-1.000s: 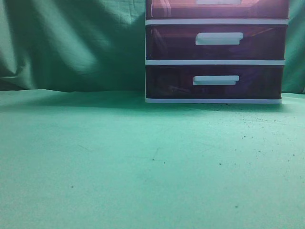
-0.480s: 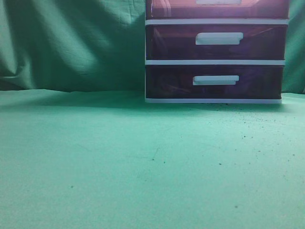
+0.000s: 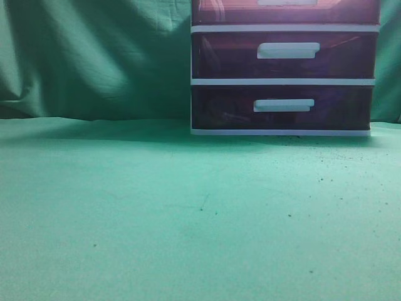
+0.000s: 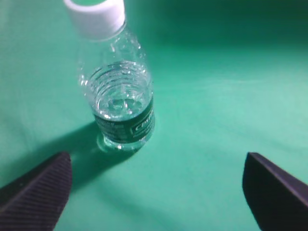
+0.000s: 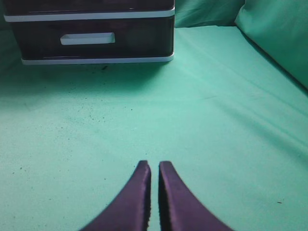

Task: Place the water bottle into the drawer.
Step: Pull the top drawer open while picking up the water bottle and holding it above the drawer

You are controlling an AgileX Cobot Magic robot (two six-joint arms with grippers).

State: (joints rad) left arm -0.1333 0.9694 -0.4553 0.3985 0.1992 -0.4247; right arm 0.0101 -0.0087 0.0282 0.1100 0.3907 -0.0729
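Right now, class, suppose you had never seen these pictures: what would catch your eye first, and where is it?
The clear water bottle with its white cap stands upright on the green cloth, just beyond the wide-open fingers of the left gripper. Next comes the dark drawer cabinet with white handles at the back right of the table, every visible drawer shut. The right gripper hangs shut, pointing towards it.

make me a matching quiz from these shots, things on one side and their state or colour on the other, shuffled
Things:
1. water bottle
2. left pincer
3. right pincer
4. bottom drawer

States:
A. fingers almost touching, holding nothing
B. dark front, pushed in, pale handle
C. upright on the green cloth, white cap on
D. fingers spread wide, nothing between them

Pairs: 1-C, 2-D, 3-A, 4-B
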